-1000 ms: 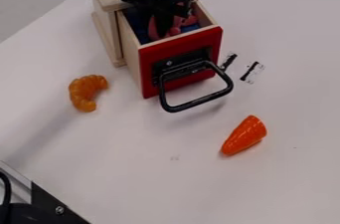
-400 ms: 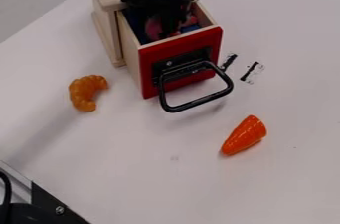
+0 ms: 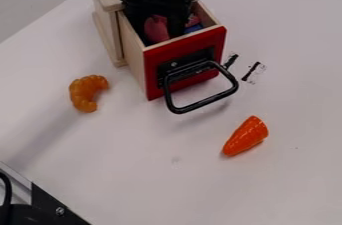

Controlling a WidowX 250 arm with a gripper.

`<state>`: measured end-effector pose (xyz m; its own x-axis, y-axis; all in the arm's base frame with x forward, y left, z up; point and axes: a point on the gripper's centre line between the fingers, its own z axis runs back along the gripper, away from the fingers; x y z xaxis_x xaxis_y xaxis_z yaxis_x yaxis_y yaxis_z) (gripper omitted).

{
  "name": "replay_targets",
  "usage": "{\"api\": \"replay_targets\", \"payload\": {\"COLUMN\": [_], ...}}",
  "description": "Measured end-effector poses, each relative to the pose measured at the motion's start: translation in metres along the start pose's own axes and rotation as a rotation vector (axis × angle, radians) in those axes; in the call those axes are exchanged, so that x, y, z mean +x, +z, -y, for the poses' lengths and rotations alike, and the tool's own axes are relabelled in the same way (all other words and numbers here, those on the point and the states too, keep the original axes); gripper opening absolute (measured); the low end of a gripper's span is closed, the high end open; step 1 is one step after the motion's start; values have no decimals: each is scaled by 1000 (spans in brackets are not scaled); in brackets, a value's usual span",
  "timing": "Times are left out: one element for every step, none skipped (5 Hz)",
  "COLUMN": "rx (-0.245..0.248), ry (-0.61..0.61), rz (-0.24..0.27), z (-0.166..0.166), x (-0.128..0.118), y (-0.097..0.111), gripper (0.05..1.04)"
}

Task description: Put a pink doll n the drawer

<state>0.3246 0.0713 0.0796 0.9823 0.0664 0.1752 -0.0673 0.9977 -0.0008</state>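
Pale, smooth wood is forming the drawer [image 3: 135,58]; its flat red front is bearing a looped black handle [image 3: 204,102]. A glossy orange cone [image 3: 246,136] and a ridged, curved orange piece [image 3: 85,93] are lying on the white table [image 3: 133,154]. Versus the prior frame, the drawer is sitting slightly farther out. The pink doll [image 3: 155,29] is lying inside, immediately beside the gripper [image 3: 175,26], partly hidden; grip state: cannot tell.

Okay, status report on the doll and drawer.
Gripper down inside open drawer. Pink doll in drawer, beside gripper. Whether it's held, can't tell. Gripper blocks closing.
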Motion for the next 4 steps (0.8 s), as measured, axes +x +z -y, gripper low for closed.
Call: {"api": "replay_targets", "payload": {"rx": [-22,-54,-91,-46], "ry": [5,0,-26,-36], "rz": [15,57,112,131], "z": [5,11,19,14], "x": [1,6,10,8], "y": [14,37,66,74], "gripper": [995,995,995,995]}}
